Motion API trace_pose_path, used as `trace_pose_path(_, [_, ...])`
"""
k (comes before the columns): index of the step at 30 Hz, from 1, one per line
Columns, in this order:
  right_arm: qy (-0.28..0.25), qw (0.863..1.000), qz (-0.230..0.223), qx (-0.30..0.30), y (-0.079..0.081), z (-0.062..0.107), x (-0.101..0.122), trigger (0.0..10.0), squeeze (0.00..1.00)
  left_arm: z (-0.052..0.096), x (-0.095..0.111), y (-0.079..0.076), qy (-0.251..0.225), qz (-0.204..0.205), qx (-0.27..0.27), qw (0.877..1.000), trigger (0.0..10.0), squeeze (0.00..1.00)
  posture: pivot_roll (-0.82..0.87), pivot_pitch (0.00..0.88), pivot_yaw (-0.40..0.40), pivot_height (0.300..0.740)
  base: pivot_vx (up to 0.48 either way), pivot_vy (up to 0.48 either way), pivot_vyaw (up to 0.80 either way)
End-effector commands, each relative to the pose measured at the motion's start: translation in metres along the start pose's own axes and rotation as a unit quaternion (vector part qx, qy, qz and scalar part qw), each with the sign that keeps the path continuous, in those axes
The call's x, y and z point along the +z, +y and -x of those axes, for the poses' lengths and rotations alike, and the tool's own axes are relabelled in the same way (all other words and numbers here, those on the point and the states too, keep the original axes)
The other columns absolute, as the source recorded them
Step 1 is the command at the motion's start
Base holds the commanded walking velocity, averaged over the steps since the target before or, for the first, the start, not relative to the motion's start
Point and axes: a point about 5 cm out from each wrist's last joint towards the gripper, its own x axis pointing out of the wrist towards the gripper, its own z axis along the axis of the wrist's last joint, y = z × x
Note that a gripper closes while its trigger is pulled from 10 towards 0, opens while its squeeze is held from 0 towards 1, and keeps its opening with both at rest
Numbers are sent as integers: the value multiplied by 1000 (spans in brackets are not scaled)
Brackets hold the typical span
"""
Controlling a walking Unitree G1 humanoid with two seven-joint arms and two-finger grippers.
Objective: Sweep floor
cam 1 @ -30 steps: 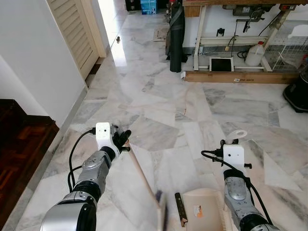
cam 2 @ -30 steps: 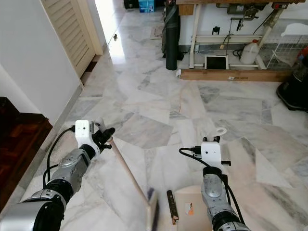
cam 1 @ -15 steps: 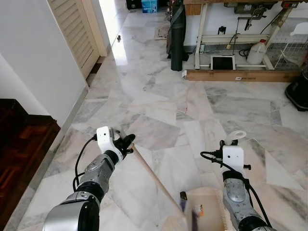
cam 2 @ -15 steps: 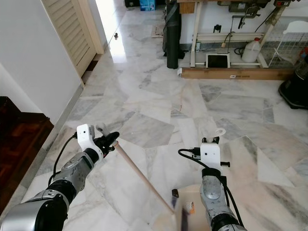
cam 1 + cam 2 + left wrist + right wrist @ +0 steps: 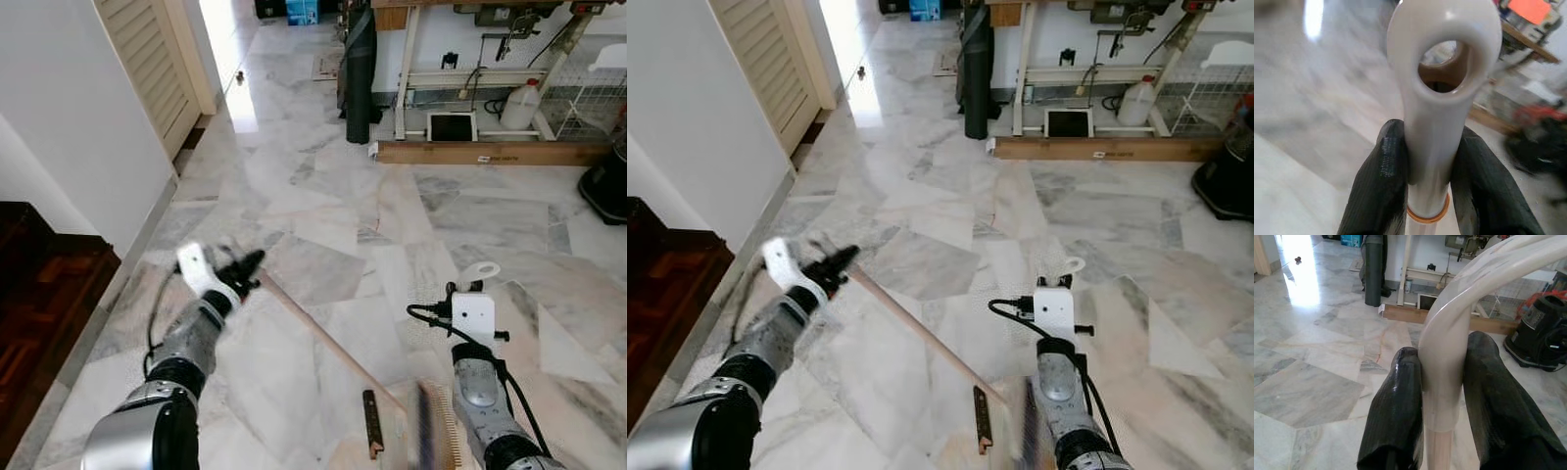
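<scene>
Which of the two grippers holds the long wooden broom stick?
The left gripper: it is shut on the top end of the broom stick, which slants toward the robot's right. The right gripper is shut on the cream dustpan handle.

The floor (image 5: 323, 196) is showing pale grey and white marble, veined in irregular slabs. The broom (image 5: 328, 338) is showing a light wooden stick, its cream plastic end (image 5: 1442, 58) ringed with orange and pinched between black fingers (image 5: 1382, 186). The dustpan (image 5: 431, 441) is showing beige, its cream handle (image 5: 1449, 357) sitting between black fingers (image 5: 1396, 421). The louvred door (image 5: 152, 59) is showing cream.
</scene>
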Motion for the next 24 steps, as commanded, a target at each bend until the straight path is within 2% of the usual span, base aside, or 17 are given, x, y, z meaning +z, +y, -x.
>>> trace_pose_path(1, [31,999,1,13,6,6,-10,10000,0,2,16,7,-35,-54,11,998,10000,0,42,43,93,740,0,0,0])
trace_pose_path(5, [31,999,2,15,6,6,-10,10000,0,7,11,10,-31,-86,23,996,10000,0,39,50,92,740,0,0,0])
trace_pose_path(7, [29,999,1,15,6,7,-10,10000,0,9,2,10,-8,-116,23,993,10000,0,33,56,92,740,0,0,0])
trace_pose_path(8, [28,999,2,15,6,7,-11,10000,0,10,-5,8,8,-137,22,990,10000,0,27,62,92,740,0,0,0])
trace_pose_path(12, [25,1000,2,16,6,9,-11,10000,0,10,-14,4,22,-155,18,987,10000,0,13,77,93,740,0,0,0])
trace_pose_path(15, [17,1000,2,17,6,11,-11,10000,0,9,-25,-4,50,-187,9,981,10000,0,-7,95,99,740,0,0,0])
trace_pose_path(24, [10,1000,5,11,-1,20,-17,10000,0,8,-39,-13,72,-134,14,988,10000,0,-52,153,106,740,0,0,0])
